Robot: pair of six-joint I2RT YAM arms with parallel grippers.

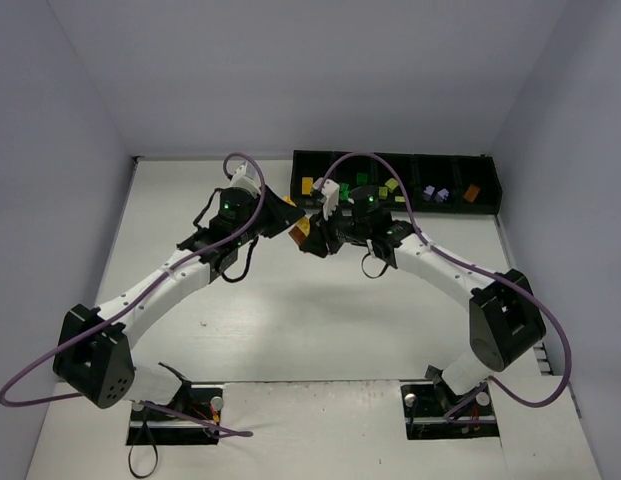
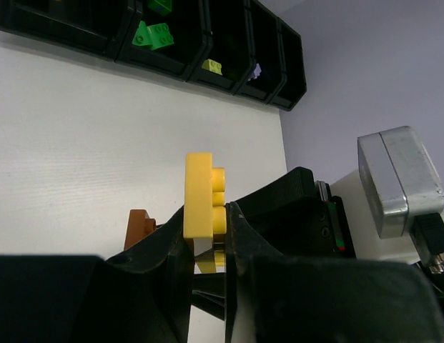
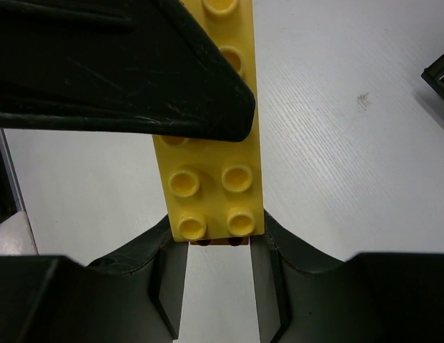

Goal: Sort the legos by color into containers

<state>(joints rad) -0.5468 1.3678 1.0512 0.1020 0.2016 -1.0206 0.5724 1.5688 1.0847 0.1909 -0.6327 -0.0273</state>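
A long yellow lego is held above the table with an orange-brown lego stuck to its underside. My left gripper is shut on the yellow lego's flat faces. My right gripper is shut across the end of the same stack, its fingers against both sides. From above, the two grippers meet nose to nose at this stack, just in front of the containers. Sorted legos lie in the containers: yellow, green, lime, lavender and orange.
The black tray runs along the back wall, right of centre. In the left wrist view, lime-green legos show in one of its compartments. Purple cables loop over both arms. The right arm's silver camera housing is close beside my left gripper.
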